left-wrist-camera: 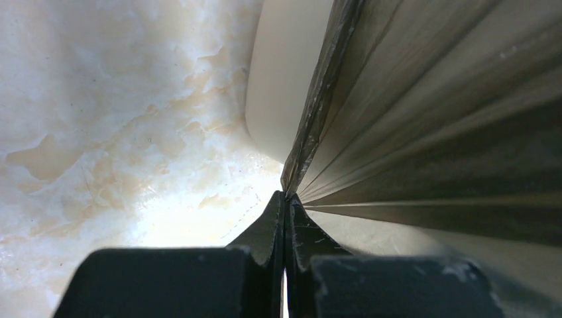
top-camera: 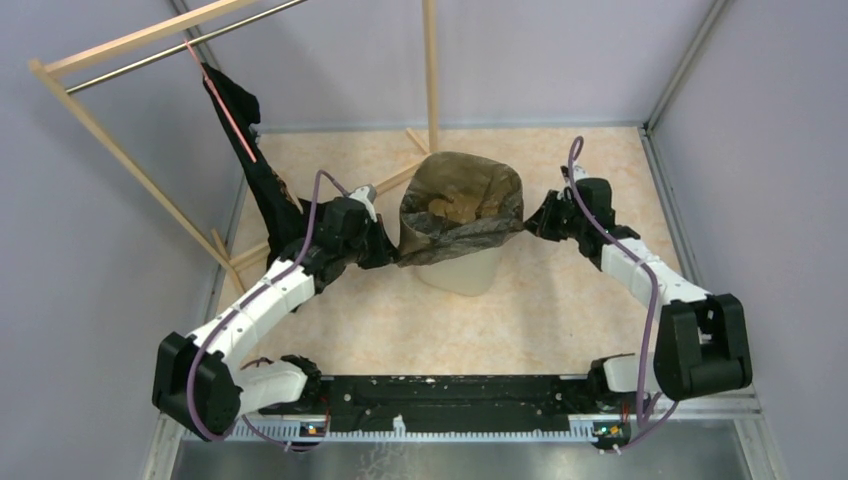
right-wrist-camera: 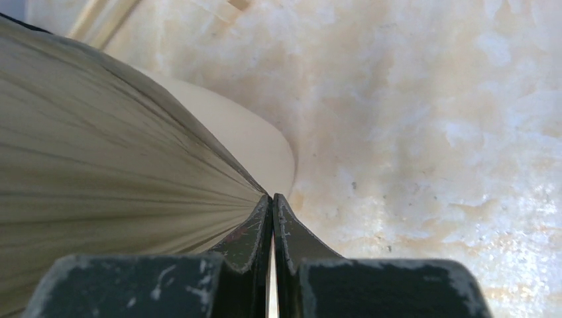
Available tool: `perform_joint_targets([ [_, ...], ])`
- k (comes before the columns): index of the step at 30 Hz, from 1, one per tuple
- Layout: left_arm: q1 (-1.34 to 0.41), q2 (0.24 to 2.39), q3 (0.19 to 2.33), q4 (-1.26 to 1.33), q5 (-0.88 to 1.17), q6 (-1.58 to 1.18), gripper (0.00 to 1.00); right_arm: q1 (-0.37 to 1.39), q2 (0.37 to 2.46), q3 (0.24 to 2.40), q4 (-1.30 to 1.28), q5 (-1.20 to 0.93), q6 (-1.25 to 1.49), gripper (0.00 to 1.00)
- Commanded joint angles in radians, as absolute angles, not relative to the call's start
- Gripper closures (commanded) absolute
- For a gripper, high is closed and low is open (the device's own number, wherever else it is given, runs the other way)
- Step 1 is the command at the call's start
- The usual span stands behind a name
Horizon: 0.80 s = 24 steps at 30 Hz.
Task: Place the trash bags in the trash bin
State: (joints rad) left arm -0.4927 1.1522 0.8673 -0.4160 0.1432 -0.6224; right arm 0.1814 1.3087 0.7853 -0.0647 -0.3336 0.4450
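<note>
The cream trash bin (top-camera: pixel 465 272) stands mid-table with a translucent dark trash bag (top-camera: pixel 462 205) draped in and over its rim. My left gripper (top-camera: pixel 385 252) is shut on the bag's left edge; in the left wrist view the taut pleated bag (left-wrist-camera: pixel 431 112) fans out from the pinched fingertips (left-wrist-camera: pixel 286 199) beside the bin wall (left-wrist-camera: pixel 285 79). My right gripper (top-camera: pixel 535 222) is shut on the bag's right edge; in the right wrist view the bag (right-wrist-camera: pixel 99 165) fans out from the fingertips (right-wrist-camera: pixel 272 199), with the bin (right-wrist-camera: pixel 245 139) behind. A black garment hangs from the rack.
A wooden rack (top-camera: pixel 130 45) with a metal rod stands at the back left, its feet (top-camera: pixel 225 255) on the table near my left arm. A vertical wooden post (top-camera: pixel 431 70) rises behind the bin. Grey walls enclose the marbled tabletop (top-camera: pixel 560 310).
</note>
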Motion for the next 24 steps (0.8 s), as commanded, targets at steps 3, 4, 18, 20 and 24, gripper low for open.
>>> perform_joint_targets([
  [3,-0.491,1.201,0.841,-0.367,0.137,-0.603,1.00,0.187,1.322,0.853,-0.174,-0.167,0.394,0.96],
  [4,-0.491,1.196,0.844,-0.358,0.136,-0.597,1.00,0.187,1.306,0.876,-0.216,-0.143,0.384,0.92],
  [18,-0.491,1.125,0.837,-0.323,0.247,-0.529,1.00,0.333,0.945,1.022,-0.561,-0.377,0.536,0.32],
  [20,-0.490,1.111,0.847,-0.335,0.254,-0.525,1.00,0.426,0.949,1.083,-0.605,-0.304,0.508,0.27],
  [24,-0.490,1.075,0.880,-0.348,0.358,-0.559,1.00,0.452,0.981,1.137,-0.660,-0.340,0.508,0.25],
])
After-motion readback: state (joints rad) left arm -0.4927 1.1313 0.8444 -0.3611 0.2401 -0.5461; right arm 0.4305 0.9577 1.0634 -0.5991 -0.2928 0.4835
